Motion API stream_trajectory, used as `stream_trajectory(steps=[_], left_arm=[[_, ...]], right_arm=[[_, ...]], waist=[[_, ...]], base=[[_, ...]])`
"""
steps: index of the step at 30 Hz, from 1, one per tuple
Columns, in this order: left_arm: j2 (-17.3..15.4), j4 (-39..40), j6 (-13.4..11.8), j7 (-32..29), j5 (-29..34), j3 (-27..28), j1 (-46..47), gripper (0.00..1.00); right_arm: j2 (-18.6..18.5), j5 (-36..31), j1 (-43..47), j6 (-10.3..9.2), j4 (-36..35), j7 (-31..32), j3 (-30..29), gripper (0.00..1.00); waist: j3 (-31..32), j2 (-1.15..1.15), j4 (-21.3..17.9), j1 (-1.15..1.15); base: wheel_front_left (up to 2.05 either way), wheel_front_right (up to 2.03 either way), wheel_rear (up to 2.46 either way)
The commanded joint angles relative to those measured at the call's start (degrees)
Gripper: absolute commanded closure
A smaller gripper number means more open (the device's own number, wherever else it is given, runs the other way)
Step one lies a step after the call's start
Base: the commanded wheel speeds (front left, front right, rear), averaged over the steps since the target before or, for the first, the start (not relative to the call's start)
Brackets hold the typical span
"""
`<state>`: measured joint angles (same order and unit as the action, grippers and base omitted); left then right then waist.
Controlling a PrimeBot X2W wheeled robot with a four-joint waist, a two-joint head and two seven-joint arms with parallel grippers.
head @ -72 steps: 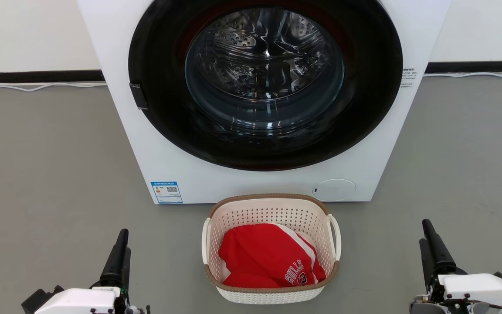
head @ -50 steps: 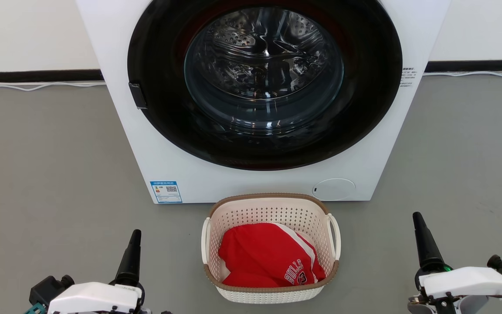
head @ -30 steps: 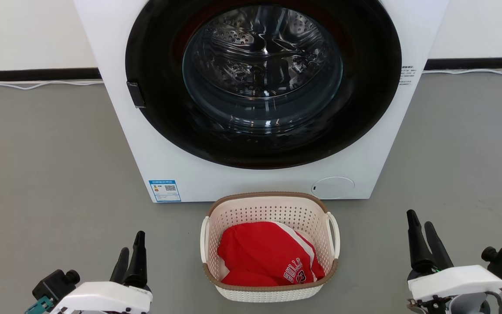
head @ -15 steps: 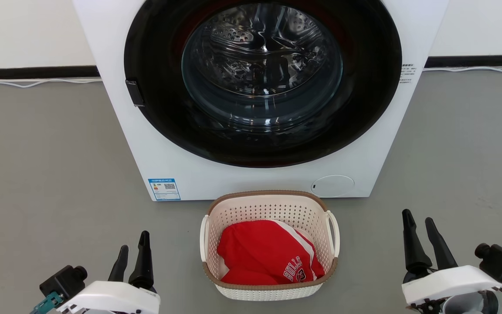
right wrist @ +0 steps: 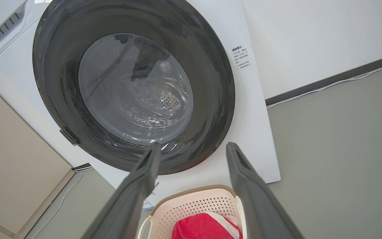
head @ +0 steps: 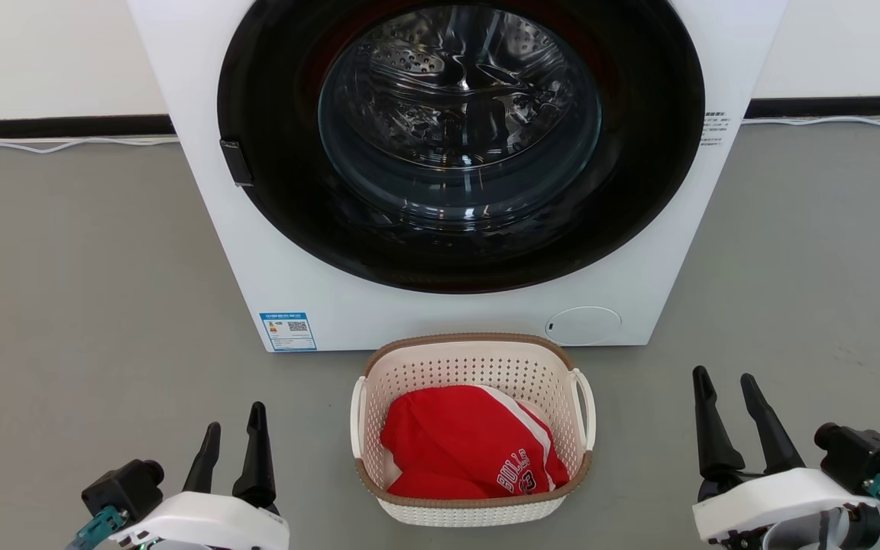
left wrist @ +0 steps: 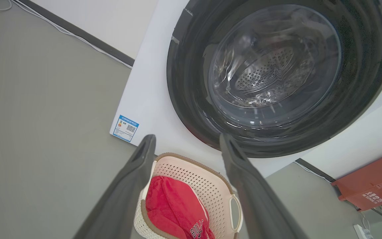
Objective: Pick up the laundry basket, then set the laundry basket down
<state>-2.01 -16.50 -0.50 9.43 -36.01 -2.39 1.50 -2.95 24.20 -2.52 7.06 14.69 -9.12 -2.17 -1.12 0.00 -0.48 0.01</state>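
**pix_a:** Head view first. The laundry basket (head: 470,372) sits on the grey floor (head: 88,305), right up against the front of the washing machine (head: 440,325) and centred under its round door. There's a red jersey (head: 463,443) bunched up inside it, with white lettering showing.

**pix_b:** And the arms?

**pix_a:** The left gripper (head: 234,418) is at the lower left and the right gripper (head: 723,376) at the lower right. They flank the basket but both sit well apart from it. Each one has its fingers spread with nothing between them, and neither touches a handle.

**pix_b:** What about the left wrist view?

**pix_a:** It looks up along its own two dark fingers, which are set apart. The basket shows low in the gap, with the jersey inside and one white loop handle facing the camera. The machine's door looms above, with a blue label (left wrist: 125,123) on the panel's corner. Off to the right there's a red crate (left wrist: 370,181) by the wall.

**pix_b:** Right wrist?

**pix_a:** Same deal, the fingers are parted and empty. The basket's brown rim and perforated back wall peek in at the bottom edge between them, and the door glass is above. I can't tell how far the fingertips are from the basket here.
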Motion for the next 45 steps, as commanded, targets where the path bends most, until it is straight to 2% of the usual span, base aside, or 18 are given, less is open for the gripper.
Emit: stream_trajectory(steps=[1,30,45], left_arm=[[-0.6,1.83,-0.69,0.91,2.11,0.89,0.7,0.0],[-0.87,2.3,-3.12,5.57,18.17,-1.2,-0.04,0.0],[-0.87,2.38,-3.27,5.57,17.98,-1.28,-0.13,0.0]], right_arm=[[-0.58,-2.42,-1.96,0.33,-1.91,-1.22,1.23,0.0],[-0.7,-21.4,-1.75,0.43,-3.2,-5.87,2.39,0.0],[-0.8,-21.28,-1.89,0.43,-3.06,-5.87,1.91,0.0]], waist=[[0.01,0.0,-0.01,0.0],[-0.22,0.0,-0.12,0.0],[-0.47,0.0,-0.17,0.0]], base=[[0.0,0.0,0.0],[0.0,0.0,0.0],[0.0,0.0,0.0]])
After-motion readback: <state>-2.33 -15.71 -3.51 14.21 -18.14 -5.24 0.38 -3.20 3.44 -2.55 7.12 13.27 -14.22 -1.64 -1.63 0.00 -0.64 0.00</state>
